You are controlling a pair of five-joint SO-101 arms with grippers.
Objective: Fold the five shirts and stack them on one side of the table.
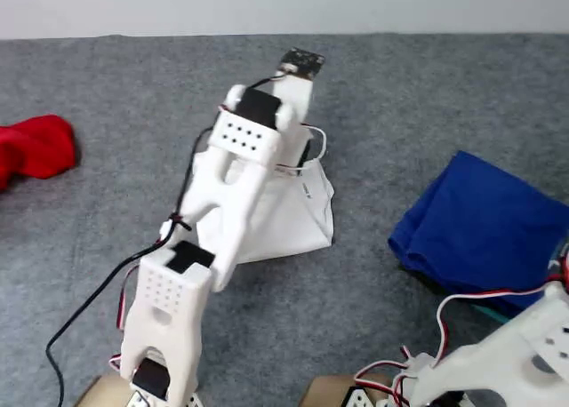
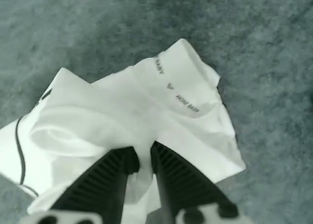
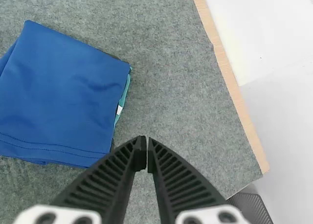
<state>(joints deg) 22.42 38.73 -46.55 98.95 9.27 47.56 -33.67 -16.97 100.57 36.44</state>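
Pinching a fold of the white shirt (image 2: 146, 106) at mid-table, apparently to draw it over for folding, left gripper (image 2: 143, 158) clamped on cloth; right gripper (image 3: 146, 153) closed, empty, beside the folded blue shirt (image 3: 58, 97) topping the stack.

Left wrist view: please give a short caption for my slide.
The left gripper pinches a crumpled white shirt on the grey mat.

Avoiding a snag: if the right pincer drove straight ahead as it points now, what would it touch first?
The right pincer would likely meet the grey felt table cover first, just clear of the folded blue fabric shirt, though depth is unclear.
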